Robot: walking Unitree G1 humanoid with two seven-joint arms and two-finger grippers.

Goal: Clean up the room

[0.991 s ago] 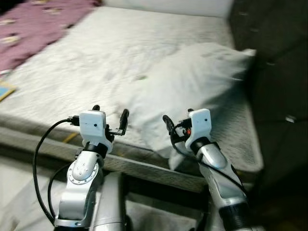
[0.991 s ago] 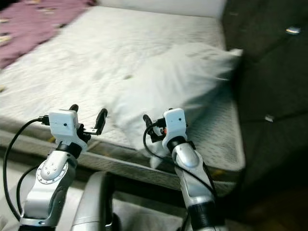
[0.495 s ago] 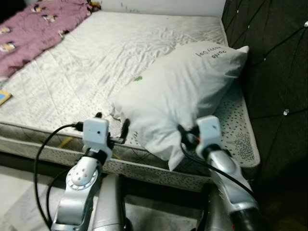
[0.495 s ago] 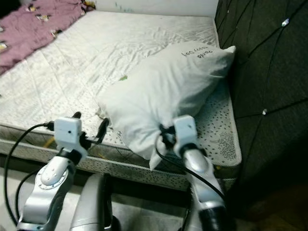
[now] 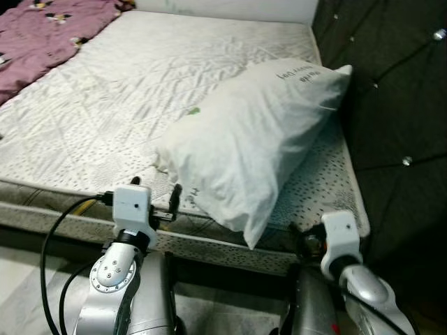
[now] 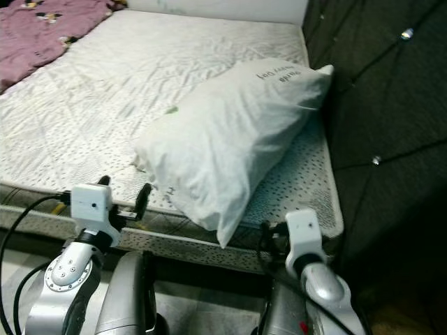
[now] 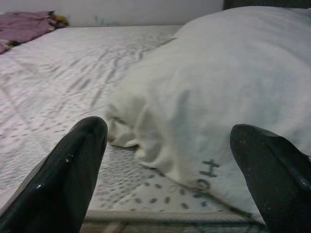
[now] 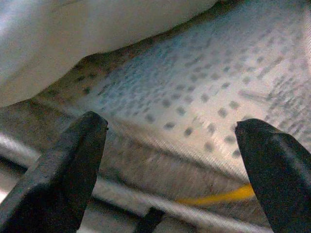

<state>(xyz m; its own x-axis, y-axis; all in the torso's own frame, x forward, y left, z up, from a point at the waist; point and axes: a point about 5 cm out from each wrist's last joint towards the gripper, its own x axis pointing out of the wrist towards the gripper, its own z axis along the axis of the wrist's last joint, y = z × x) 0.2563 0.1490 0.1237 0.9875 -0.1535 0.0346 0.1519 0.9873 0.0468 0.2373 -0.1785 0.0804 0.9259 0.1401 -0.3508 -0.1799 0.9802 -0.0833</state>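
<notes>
pillow (image 5: 255, 143), white and plump, lies on the mattress (image 5: 126, 91) in the near corner on the headboard side, running slantwise from the dark tufted headboard (image 5: 391, 105) toward the front edge, where its lower corner hangs slightly over. some handwriting marks the end nearest the headboard, and small letters sit near the lower edge. the mattress is bare, quilted, with a speckled border along its front edge. a purple blanket (image 5: 42, 31) with small printed figures lies bunched at the far left corner of the bed.

left gripper (image 5: 155, 194) hovers at the front edge of the mattress, just beside the pillow's lower left corner, its two black fingers (image 7: 58, 179) spread wide with nothing between them; the pillow shows ahead through the gap. right gripper (image 8: 170, 170) sits low at the front edge, beneath and to the right of the pillow's overhanging corner, fingers (image 8: 58, 170) likewise spread wide and empty, facing the speckled mattress border. a yellow strip (image 8: 218, 195) shows under that border.
</notes>
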